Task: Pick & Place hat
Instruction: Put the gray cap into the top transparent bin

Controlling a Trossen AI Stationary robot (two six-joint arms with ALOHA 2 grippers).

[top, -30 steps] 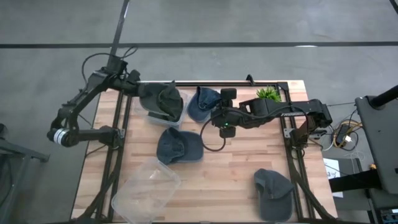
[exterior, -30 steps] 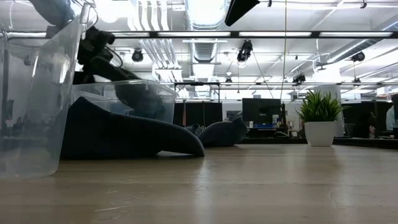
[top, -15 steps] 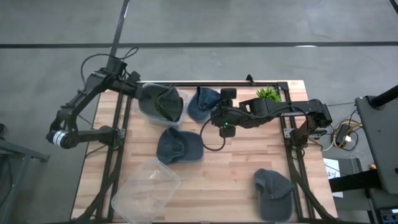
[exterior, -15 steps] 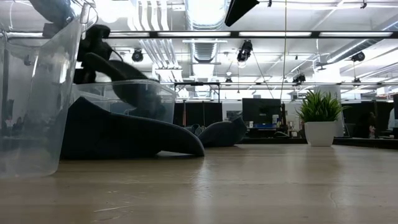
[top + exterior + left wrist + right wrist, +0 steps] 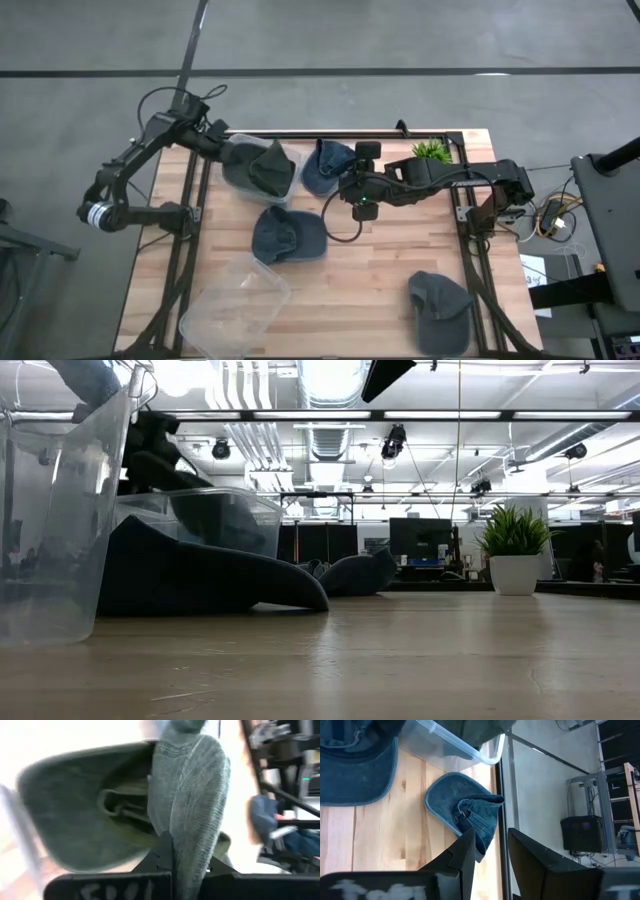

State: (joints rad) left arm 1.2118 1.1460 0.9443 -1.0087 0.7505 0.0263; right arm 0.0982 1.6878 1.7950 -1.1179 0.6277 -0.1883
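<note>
Left hand [image 5: 222, 148] pinching olive hat [image 5: 262, 168] over clear bin [image 5: 240, 178], right hand [image 5: 490, 851] spread beside blue hat [image 5: 465, 815]; risks olive hat snagging rim, spilling onto tabletop [image 5: 380, 270].

Bright ceiling lights [image 5: 325, 375] glare in the low view; the left wrist view is blurred and overexposed.

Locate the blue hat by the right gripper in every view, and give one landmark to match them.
High view: blue hat at the table's far edge, between the clear bin and the right gripper.
Low view: middle distance, right of the bin.
Left wrist view: not identifiable.
Right wrist view: just past the fingers.
Shared landmark: the clear bin.
</note>
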